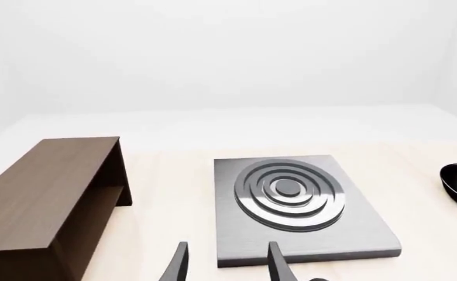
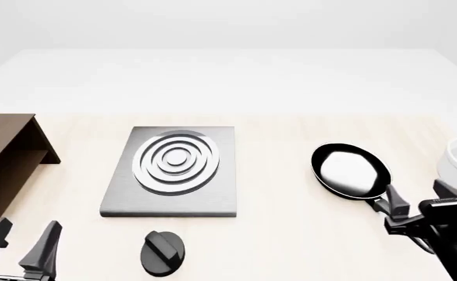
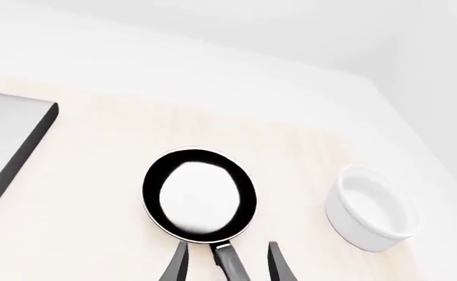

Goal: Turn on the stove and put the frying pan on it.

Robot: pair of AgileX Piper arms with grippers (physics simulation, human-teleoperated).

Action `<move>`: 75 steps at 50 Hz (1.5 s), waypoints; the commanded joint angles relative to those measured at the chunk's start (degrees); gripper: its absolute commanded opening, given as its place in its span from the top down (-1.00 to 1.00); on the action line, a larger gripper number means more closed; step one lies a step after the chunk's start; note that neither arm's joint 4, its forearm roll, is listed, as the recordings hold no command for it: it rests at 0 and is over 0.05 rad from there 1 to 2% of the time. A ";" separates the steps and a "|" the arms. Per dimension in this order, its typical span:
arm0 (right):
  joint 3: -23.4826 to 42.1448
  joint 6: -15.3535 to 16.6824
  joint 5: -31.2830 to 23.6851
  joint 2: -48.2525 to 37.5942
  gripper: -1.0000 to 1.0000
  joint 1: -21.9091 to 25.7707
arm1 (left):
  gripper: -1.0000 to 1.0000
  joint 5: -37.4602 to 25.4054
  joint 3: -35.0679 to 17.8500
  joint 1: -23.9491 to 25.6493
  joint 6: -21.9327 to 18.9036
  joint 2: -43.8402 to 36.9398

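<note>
The right claw (image 3: 226,260) is spread wide around the frying pan (image 2: 351,171) handle, not squeezing it. The left claw (image 2: 21,243) is spread wide too, near the knob (image 2: 162,252).

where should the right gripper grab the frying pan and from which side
Grip the frying pan by its long thin handle, coming from the near edge of the table. The handle points back toward the right gripper, whose open fingers already straddle it. The round rim is too wide to pinch.
</note>
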State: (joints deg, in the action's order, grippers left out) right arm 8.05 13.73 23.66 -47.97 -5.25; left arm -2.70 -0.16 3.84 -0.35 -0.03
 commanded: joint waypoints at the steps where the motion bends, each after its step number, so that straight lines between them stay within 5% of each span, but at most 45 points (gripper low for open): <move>1: -1.32 0.57 4.30 -3.96 -1.00 -0.21 | -1.00 0.01 0.01 0.06 -0.10 0.00; 25: -1.29 2.33 10.52 -11.36 -1.00 -1.98 | -1.00 0.10 0.01 -0.13 -0.15 0.00; 44: -2.22 3.32 20.40 -21.28 -1.00 -3.12 | -1.00 0.04 0.01 -0.35 -0.11 0.00; 53: -0.97 4.15 19.39 -22.04 -1.00 -3.50 | -1.00 0.04 0.00 -0.30 0.03 0.00; 63: -2.09 4.19 24.35 -26.58 -1.00 -3.15 | -1.00 -0.05 -0.09 -0.31 0.11 0.00; 73: -1.12 4.37 21.67 -25.08 -1.00 -3.24 | -1.00 0.07 -0.08 -0.42 0.15 0.00; 75: -1.93 4.35 25.04 -27.82 -1.00 -3.32 | -1.00 0.12 -0.03 -0.37 0.12 0.00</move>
State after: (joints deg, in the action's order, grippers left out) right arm 6.40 17.90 46.50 -73.40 -8.44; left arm -2.68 -0.23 3.47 -0.25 -0.03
